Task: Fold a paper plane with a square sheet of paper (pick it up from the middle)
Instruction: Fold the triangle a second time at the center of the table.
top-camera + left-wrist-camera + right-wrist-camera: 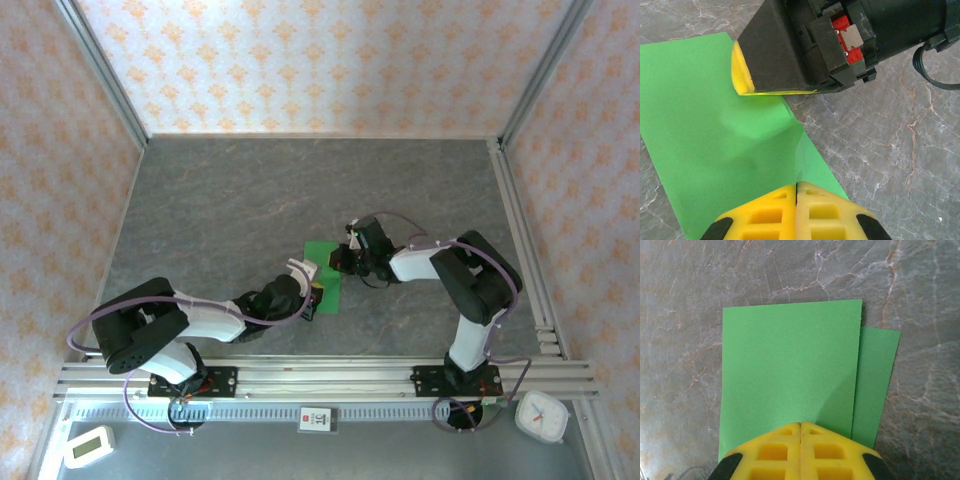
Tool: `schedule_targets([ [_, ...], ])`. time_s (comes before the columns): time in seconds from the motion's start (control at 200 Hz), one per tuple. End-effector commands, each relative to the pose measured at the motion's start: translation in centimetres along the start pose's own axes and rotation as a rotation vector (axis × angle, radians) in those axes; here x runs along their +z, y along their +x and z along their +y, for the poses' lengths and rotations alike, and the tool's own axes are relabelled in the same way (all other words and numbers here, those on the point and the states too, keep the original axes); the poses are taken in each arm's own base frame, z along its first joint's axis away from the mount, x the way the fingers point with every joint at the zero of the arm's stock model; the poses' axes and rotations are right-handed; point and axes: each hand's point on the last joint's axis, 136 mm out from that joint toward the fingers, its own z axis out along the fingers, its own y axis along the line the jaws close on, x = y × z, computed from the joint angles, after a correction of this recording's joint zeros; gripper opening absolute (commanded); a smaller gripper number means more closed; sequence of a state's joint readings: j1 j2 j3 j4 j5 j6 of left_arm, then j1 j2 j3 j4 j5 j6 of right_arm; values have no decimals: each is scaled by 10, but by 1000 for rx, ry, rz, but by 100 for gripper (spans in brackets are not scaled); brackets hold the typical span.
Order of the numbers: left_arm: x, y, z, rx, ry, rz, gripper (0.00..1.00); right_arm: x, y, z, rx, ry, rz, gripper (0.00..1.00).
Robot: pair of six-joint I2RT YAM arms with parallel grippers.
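The square sheet of paper (322,252) is bright green and lies mid-table on the grey marbled surface, between the two grippers. It is folded over: in the right wrist view its top layer (790,355) sits offset from a strip of the lower layer (875,385). My left gripper (314,293) is shut over the paper's middle part, and a raised ridge of the paper (705,125) runs into the seam of its fingertips (796,186). My right gripper (340,262) comes from the right and is shut. Its tip (740,70) rests on the flat sheet (800,424), and no ridge enters its jaws.
Patterned walls with metal posts enclose the table (250,200). An aluminium rail (330,372) runs along the near edge by the arm bases. A white clock (543,415) sits at the bottom right, a small white device (88,446) at the bottom left.
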State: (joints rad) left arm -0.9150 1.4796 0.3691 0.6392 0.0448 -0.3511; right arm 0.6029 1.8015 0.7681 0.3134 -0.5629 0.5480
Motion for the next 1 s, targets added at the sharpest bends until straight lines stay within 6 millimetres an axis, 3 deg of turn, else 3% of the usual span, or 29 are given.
schedule_targets([
  [0.0,1,2,11,-20,-35,4,0,8,26,-35,30,95,68,0],
  [0.996,0,3,50,-15,-163,8,0,14,33,-50,33,139,91,0],
])
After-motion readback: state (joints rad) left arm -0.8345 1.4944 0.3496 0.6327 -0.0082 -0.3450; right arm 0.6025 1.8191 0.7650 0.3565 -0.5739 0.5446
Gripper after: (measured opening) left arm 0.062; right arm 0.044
